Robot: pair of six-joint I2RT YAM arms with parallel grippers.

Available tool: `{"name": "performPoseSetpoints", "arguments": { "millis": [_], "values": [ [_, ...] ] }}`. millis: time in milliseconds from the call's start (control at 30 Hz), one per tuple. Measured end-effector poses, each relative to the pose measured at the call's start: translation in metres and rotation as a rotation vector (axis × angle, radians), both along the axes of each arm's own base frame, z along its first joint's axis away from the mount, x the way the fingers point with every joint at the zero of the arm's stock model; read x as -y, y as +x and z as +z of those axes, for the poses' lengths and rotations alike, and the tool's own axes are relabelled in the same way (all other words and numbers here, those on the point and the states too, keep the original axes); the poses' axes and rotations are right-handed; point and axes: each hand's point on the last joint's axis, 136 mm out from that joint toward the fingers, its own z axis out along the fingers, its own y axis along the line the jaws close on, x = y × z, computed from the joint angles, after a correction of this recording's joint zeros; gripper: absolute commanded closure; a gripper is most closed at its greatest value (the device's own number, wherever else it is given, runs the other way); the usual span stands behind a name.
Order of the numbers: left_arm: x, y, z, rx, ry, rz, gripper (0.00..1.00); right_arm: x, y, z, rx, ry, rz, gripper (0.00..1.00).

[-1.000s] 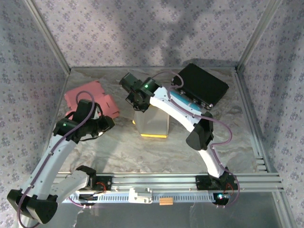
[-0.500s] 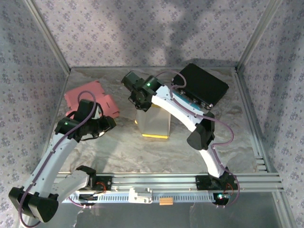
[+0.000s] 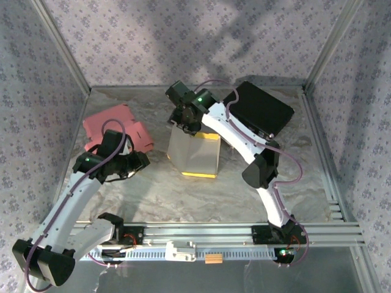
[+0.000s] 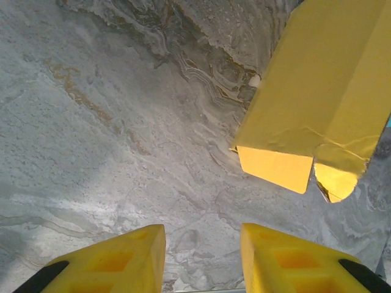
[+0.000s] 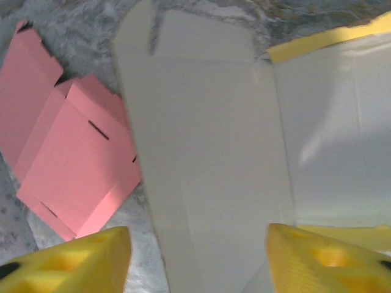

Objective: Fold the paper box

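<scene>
The paper box [image 3: 194,155] lies partly unfolded at the table's middle, white inside with a yellow outside showing at its near edge. Its yellow wall and flaps [image 4: 317,97] show at the upper right of the left wrist view. The white inner panels [image 5: 208,171] spread under the right wrist camera. My right gripper [image 3: 185,126] hovers over the box's far end, open, its jaws [image 5: 198,244] wide apart with nothing gripped. My left gripper [image 3: 139,162] sits left of the box, apart from it, open over bare table [image 4: 203,244].
A flat pink box blank [image 3: 119,125] lies at the back left, also seen beside the white panel [image 5: 67,159]. A black case [image 3: 263,110] sits at the back right. Metal frame rails edge the table.
My right gripper has opened and shifted back and right, letting go of the box's far end. The box now spreads wider on the left. My left arm has barely moved.
</scene>
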Motion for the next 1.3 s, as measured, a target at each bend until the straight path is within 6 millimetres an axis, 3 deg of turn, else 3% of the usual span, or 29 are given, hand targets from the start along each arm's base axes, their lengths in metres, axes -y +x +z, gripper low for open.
{"name": "performPoseSetpoints", "arguments": {
  "millis": [133,400,633,733,800,1067,1300],
  "values": [
    [-0.002,0.000,-0.002,-0.001,0.010,0.006,0.63,-0.018,0.007,-0.001,0.009,0.019,0.077,0.35],
    [-0.007,-0.005,0.001,0.028,0.014,0.016,0.63,-0.028,0.009,-0.048,-0.072,-0.021,0.158,0.51],
    [-0.009,-0.010,-0.001,0.018,0.018,0.016,0.63,-0.024,0.015,-0.058,-0.096,-0.024,0.163,0.89],
    [-0.009,-0.011,-0.002,0.012,0.021,0.015,0.63,-0.023,0.015,-0.058,-0.101,-0.025,0.146,1.00],
    [-0.009,-0.011,-0.003,0.009,0.022,0.015,0.63,-0.022,0.014,-0.058,-0.106,-0.027,0.122,1.00],
    [-0.009,-0.011,-0.003,0.010,0.023,0.012,0.64,-0.013,-0.010,-0.034,-0.128,-0.009,-0.091,1.00],
    [-0.011,-0.012,-0.003,0.016,0.038,-0.006,0.64,0.019,-0.031,0.007,-0.137,0.009,-0.385,1.00]
  ]
}}
